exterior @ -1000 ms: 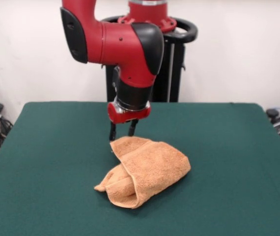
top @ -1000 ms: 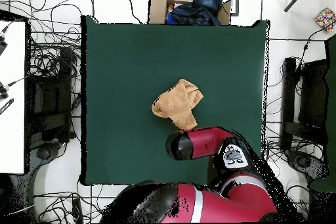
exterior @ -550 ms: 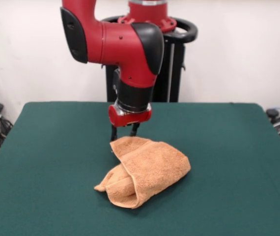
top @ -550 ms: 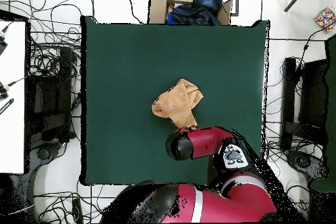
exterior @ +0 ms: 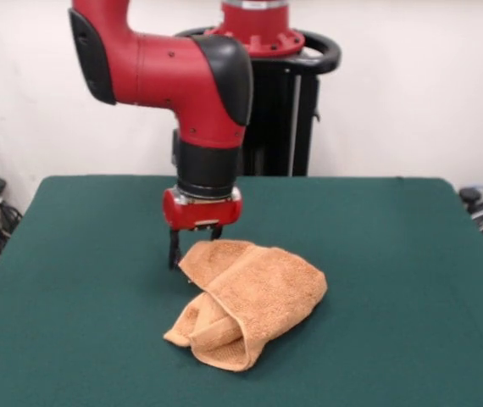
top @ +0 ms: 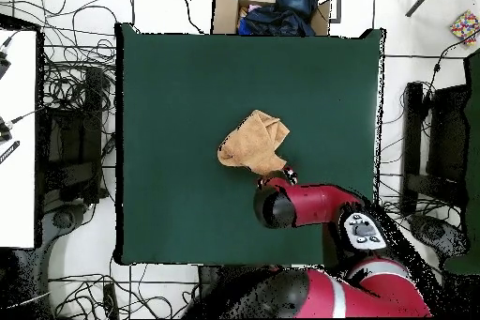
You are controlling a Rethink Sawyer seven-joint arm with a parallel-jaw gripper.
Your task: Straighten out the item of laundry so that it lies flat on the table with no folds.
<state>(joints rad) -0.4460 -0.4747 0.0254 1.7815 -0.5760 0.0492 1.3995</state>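
Towel (exterior: 246, 301) sits mid-table (exterior: 411, 280), rolled over itself in a thick fold; gripper (exterior: 194, 248) is down at its far edge, presumably to peel that top layer back; can't tell finger opening or grip.

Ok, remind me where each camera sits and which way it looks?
Front view: across the table from the robot, facing it; shows the arm held low, claw at the towel's far corner.
Overhead view: above, looking straight down; robot's base at the bottom, claw's fingers showing past the arm.
Shared: the towel, bunched mid-table, and the arm; the views are turned half round against each other.
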